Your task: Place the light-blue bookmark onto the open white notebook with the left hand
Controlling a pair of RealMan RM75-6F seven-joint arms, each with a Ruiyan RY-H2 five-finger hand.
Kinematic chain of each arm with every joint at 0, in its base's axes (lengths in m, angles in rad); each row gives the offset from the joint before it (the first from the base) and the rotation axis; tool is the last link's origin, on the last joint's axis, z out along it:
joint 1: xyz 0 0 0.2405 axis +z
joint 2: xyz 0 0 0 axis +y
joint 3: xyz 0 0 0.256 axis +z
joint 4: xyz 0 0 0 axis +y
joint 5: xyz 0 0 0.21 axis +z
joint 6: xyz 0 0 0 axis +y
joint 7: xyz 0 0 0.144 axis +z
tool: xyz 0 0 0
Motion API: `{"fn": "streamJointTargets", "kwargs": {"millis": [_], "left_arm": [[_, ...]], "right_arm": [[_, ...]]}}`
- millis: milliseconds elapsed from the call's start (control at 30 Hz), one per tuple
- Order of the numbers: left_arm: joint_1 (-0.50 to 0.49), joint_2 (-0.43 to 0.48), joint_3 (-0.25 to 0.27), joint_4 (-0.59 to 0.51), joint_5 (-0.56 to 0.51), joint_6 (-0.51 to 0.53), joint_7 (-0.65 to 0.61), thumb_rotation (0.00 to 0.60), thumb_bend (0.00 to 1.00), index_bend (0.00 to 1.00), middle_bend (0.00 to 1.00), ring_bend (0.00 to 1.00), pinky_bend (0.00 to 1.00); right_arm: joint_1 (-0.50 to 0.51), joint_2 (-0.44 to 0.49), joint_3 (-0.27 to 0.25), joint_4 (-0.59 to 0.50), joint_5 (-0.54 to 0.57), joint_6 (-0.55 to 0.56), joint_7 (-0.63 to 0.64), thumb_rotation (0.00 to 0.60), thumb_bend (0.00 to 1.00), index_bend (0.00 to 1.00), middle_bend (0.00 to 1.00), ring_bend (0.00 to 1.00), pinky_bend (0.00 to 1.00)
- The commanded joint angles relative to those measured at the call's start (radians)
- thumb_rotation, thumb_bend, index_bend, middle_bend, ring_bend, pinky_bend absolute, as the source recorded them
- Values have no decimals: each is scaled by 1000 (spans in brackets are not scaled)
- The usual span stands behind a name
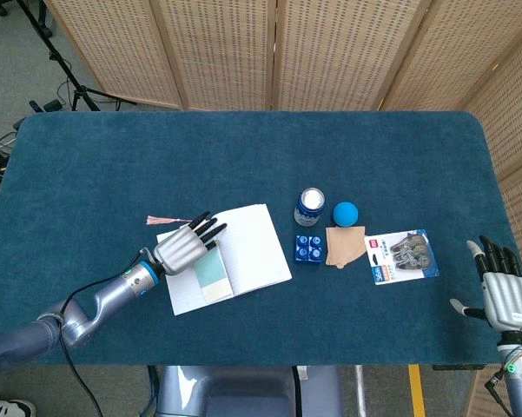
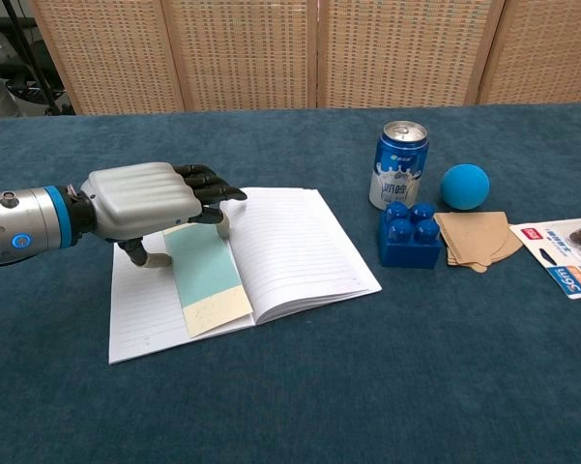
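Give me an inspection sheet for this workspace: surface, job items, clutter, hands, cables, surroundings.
Surface: dark blue cloth-covered table.
Job's things: open white notebook lies flat; light-blue bookmark lies on its left page near the spine, its pink tassel trailing onto the table.
Clutter: drink can, blue ball, blue building block, tan folded paper, carded hardware pack, all to the right of the notebook.
Hands: left hand over the bookmark's top end, whether gripping it cannot be told; right hand open at the table's right edge, holding nothing.
Cables: black cable along the left arm.
Surroundings: woven folding screens behind; tripod stand on the floor.
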Motion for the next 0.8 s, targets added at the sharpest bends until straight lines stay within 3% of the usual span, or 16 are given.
{"fn": "streamJointTargets", "kwargs": {"millis": [33, 367, 567, 800], "left_arm": [[0, -4, 1, -1, 1, 8, 0, 600, 302, 381, 0, 0, 0], [-6, -10, 5, -13, -4, 16, 15, 600, 302, 367, 0, 0, 0], [2, -1, 2, -18, -18, 27, 39, 600, 288, 184, 0, 0, 0], [12, 13, -4, -30, -39, 37, 55, 600, 273, 81, 0, 0, 0]], "right_arm": [[1, -1, 0, -1, 0, 0, -1, 600, 91, 28, 0, 0, 0], [-4, -1, -1, 1, -15, 19, 10, 600, 92, 28, 0, 0, 0], [-6, -4, -2, 9, -27, 32, 19, 600, 91, 28, 0, 0, 0], [-5, -9, -4, 10, -35, 37, 14, 600, 91, 28, 0, 0, 0]]}}
